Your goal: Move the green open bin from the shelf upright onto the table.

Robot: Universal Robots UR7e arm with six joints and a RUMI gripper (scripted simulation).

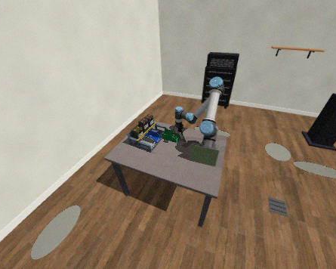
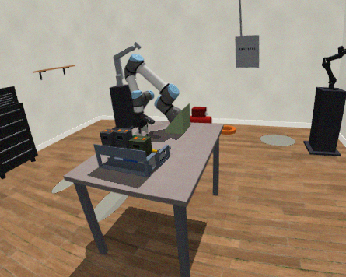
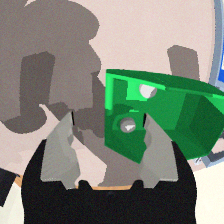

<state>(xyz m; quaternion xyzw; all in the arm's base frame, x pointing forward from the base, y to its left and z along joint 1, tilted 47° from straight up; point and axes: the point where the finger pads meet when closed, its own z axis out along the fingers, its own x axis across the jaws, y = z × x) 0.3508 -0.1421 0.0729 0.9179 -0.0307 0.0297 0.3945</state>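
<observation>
While the black two-jaw gripper with grey fingertips [image 1: 176, 132] stands open over there, the green open-topped bin [image 1: 171, 135] [image 3: 172, 112] sits upright on the grey-brown rectangular table [image 1: 164, 160] [image 2: 183, 163], pale round parts inside.
</observation>
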